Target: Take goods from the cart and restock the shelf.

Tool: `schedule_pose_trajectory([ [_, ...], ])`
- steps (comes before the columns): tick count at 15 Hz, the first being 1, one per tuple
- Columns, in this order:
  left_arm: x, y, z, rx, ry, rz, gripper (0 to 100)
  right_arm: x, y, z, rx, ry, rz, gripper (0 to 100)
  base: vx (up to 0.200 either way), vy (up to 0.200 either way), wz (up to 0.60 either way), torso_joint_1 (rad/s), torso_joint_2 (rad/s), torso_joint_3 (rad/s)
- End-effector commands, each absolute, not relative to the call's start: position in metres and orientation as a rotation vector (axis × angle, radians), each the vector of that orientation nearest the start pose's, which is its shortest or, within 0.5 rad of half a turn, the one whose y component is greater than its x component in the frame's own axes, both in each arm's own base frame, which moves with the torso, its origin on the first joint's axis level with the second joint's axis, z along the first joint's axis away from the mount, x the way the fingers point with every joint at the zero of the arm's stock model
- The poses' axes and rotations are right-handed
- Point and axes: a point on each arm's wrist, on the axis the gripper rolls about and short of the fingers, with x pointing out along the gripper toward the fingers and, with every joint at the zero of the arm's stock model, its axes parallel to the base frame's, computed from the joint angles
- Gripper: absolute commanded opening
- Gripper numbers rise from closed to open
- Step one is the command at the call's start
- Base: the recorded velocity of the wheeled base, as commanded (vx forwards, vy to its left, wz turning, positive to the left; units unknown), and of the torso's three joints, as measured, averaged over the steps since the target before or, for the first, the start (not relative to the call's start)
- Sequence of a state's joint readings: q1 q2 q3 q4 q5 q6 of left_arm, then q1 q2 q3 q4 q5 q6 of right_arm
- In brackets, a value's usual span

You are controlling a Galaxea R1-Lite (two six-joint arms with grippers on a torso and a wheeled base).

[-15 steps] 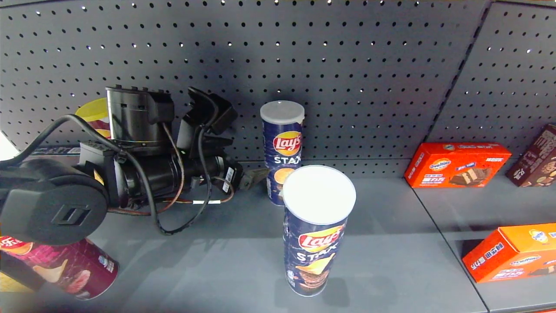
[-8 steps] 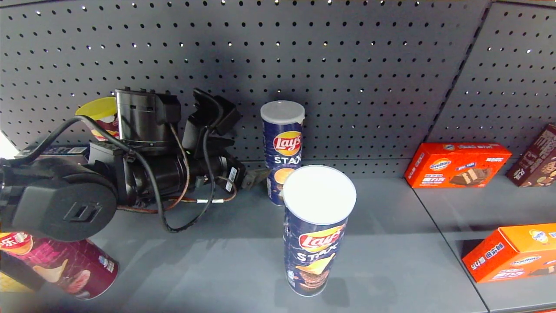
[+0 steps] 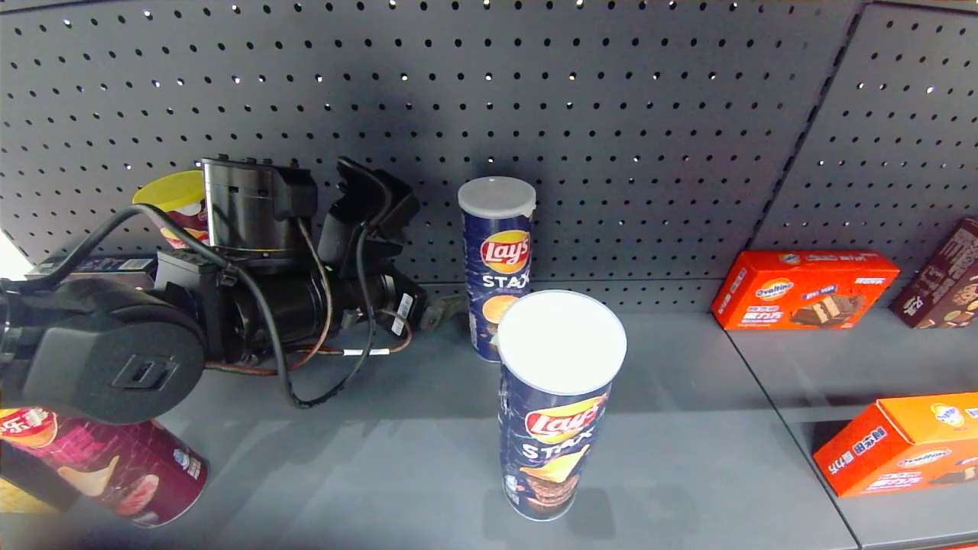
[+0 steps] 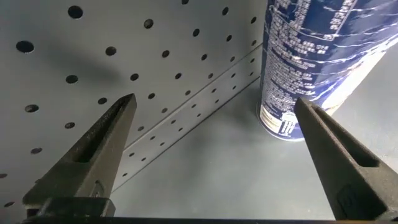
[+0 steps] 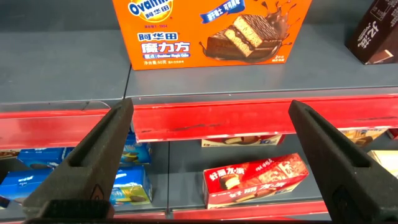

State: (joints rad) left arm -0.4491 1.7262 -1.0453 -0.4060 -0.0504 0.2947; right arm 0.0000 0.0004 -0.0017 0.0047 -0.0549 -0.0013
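Two upright chip cans, the front blue can [image 3: 554, 428] and the rear blue can [image 3: 497, 267], each carried a red-and-yellow logo above white lettering. The rear can's back bore dense small print. The maroon can [image 3: 114, 466] and two orange boxes [image 3: 802, 290] [image 3: 901, 443] showed logos with Chinese characters.

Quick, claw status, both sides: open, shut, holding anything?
Left claw: open, empty, next to the rear blue can.
Right claw: open, empty, facing an orange box.

Front blue chip can [image 3: 555, 435] upright on shelf [image 3: 688, 458], rear can [image 3: 497, 267] behind
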Motion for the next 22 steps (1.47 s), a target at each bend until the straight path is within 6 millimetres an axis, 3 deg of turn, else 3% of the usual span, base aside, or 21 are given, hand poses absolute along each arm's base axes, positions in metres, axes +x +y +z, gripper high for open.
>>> schedule_pose_trajectory([
  [1,0.294,-0.144,0.216,0.34,0.202,-0.539,100,-0.023,-0.001,0.075,-0.002,0.003,-0.055,100,0.0,0.0,0.0,0.0,0.0,0.0],
  [16,0.304,-0.147,0.217,0.338,0.199,-0.496,100,-0.023,-0.001,0.075,-0.002,0.003,-0.055,100,0.0,0.0,0.0,0.0,0.0,0.0],
  [22,0.292,-0.141,0.22,0.348,0.193,-0.484,100,-0.023,-0.001,0.075,-0.002,0.003,-0.055,100,0.0,0.0,0.0,0.0,0.0,0.0],
])
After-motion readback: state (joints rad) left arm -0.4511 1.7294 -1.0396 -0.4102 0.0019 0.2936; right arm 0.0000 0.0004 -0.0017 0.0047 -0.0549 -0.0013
